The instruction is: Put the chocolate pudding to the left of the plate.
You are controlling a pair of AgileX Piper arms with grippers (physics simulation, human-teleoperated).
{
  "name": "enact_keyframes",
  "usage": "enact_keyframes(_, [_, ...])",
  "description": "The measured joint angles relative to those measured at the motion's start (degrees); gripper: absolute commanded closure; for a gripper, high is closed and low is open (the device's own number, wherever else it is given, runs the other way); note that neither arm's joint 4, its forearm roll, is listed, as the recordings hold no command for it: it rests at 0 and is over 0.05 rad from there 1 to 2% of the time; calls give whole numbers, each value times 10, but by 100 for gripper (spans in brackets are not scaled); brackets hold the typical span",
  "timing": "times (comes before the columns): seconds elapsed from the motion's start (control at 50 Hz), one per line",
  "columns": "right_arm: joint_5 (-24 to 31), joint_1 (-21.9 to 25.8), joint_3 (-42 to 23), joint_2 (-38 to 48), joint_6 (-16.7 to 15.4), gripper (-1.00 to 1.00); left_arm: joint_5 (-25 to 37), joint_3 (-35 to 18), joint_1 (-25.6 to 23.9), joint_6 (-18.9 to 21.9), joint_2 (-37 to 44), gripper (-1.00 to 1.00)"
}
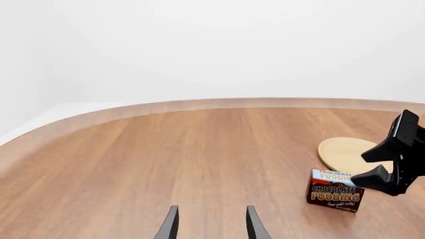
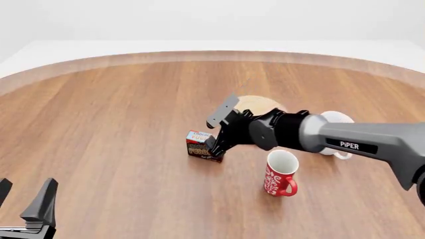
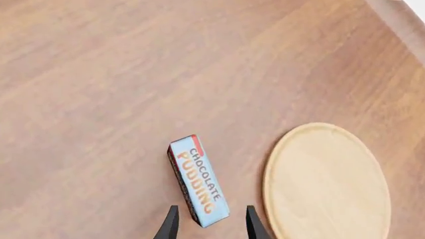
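1. Table (image 2: 99, 114): wooden, fills most of the front view
2. Right claw (image 2: 214, 145): frame centre, fingers spread, just above the pudding box, not pinching it
3. Plate (image 2: 260, 104): upper centre, behind that claw
4. Pudding box (image 2: 198, 145): standing on the table at centre, left of the plate
5. Left claw (image 2: 25, 199): lower left corner, spread, holding nothing
6. Red mug (image 2: 279, 174): lower right of centre

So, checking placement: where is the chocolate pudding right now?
In the front view, the chocolate pudding stands on the table just left of the plate, under the right gripper.
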Motion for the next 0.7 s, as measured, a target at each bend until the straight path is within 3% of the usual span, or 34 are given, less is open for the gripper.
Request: enact_keyframes(0.7, [-28,1,-20,69,15,-100,0,0,0,0,0,-100])
